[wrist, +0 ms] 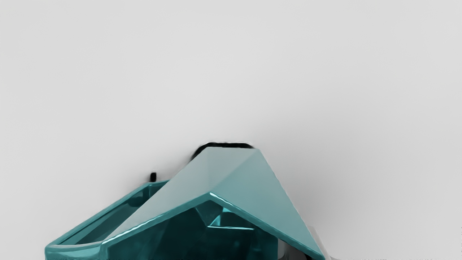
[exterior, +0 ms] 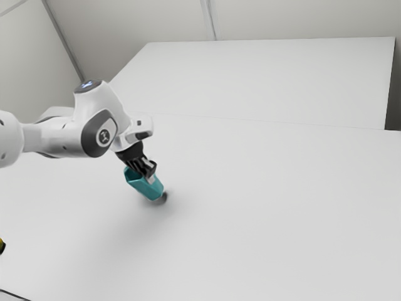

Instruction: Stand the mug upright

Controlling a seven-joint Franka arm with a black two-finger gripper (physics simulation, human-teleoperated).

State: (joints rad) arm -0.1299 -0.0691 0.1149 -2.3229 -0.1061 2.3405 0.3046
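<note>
Yellow-and-black thing: cut off by the exterior view's edge; lying well apart from the mug, toward 8 o'clock as that view shows it.
Dark line: thin, running across the corner between 7 and 8 o'clock from the mug.
Pale slab: broad and flat, beyond the table, between 1 and 2 o'clock from the mug.
Arm: reaching in from 9 o'clock, then bending down toward 5; overhanging the mug and covering part of it with the gripper.
Handle: looping out from the mug, on the side away from the outer finger.
Mug's place: out on the table's near part, base close by a small dark shadow; whether touching down, can't tell.
Mug's aim: tilted, mouth pointing between 10 and 11 o'clock, base between 4 and 5.
Long axis: slanting along that same line, not upright.
Gripper: drawn narrow, apparently pinching the mug's wall near the mouth, with one finger inside and one outside.
</note>
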